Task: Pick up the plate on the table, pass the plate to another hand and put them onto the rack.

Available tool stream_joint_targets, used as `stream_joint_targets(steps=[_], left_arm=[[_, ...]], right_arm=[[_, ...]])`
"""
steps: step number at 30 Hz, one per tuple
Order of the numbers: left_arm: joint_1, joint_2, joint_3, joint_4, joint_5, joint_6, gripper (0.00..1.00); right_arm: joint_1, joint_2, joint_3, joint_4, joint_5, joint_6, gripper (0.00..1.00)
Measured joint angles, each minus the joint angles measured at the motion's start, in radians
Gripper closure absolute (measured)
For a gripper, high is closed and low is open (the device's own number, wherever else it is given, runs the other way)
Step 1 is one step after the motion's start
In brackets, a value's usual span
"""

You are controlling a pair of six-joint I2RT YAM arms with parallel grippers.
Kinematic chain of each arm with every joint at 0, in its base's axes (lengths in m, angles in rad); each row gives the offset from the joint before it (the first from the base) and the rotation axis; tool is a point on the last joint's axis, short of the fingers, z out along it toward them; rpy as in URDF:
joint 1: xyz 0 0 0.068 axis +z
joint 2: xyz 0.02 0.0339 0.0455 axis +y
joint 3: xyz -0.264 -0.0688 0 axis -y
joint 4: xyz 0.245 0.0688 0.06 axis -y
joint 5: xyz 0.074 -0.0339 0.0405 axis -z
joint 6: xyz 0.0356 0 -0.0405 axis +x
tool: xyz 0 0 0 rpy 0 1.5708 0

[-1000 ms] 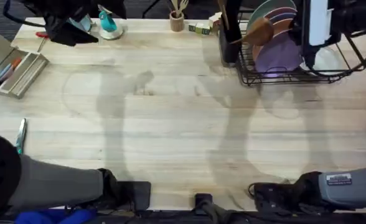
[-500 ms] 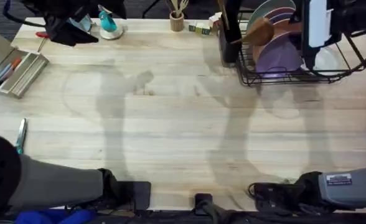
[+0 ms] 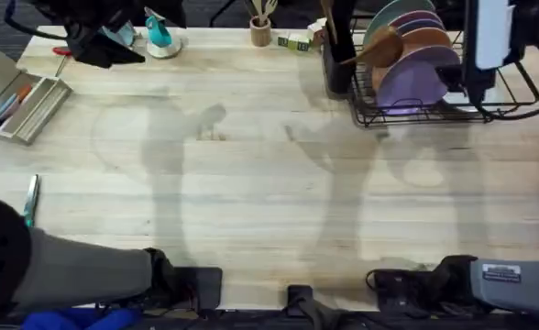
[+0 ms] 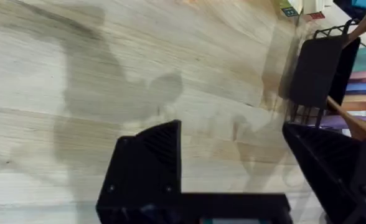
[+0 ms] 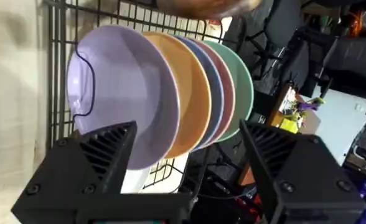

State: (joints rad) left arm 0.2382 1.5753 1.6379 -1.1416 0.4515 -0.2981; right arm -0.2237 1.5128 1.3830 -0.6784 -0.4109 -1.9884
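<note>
Table (image 3: 251, 183): one, butcher-block, near edge hidden behind both arm bases.
Rack (image 3: 517, 92): one, black wire, at far right corner of table, partly covered by right arm.
Plates in rack: five upright in a row, rear ones mostly overlapped. Frontmost is the plate (image 5: 108, 93), lavender, lower rim cut off by a finger.
Right gripper (image 5: 189, 162): jaws spread, empty, just before the plate.
Left gripper (image 4: 233, 174): jaws spread, empty, above bare table.

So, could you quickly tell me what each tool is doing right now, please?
Left tool: open, holding nothing, over the table.
Right tool: open, empty, facing the lavender plate standing in the rack.
</note>
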Motion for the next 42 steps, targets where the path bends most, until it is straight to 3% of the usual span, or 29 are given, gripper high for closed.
stream_joint_targets(steps=[6,14,21,27,33,42], left_arm=[[0.000,0.000,0.000,0.000,0.000,0.000,0.006],[0.000,0.000,0.000,-0.004,-0.001,0.001,0.007],[-0.001,0.000,0.000,-0.015,-0.095,0.013,0.005],[-0.023,-0.018,0.000,-0.023,-0.202,0.088,0.004],[-0.056,-0.163,0.000,-0.026,-0.286,0.154,0.005],[-0.063,-0.405,0.005,-0.100,-0.326,0.231,0.004]], right_arm=[[0.000,-0.063,0.000,-0.004,0.018,0.101,0.006],[0.000,-0.158,0.000,-0.007,0.117,0.410,0.006],[0.008,-0.258,0.000,-0.008,0.146,0.796,0.006],[0.035,-0.350,0.000,-0.013,0.149,1.238,0.005],[0.035,-0.426,0.000,-0.039,0.149,1.578,0.006],[0.035,-0.492,0.000,-0.111,0.149,1.799,0.005]])
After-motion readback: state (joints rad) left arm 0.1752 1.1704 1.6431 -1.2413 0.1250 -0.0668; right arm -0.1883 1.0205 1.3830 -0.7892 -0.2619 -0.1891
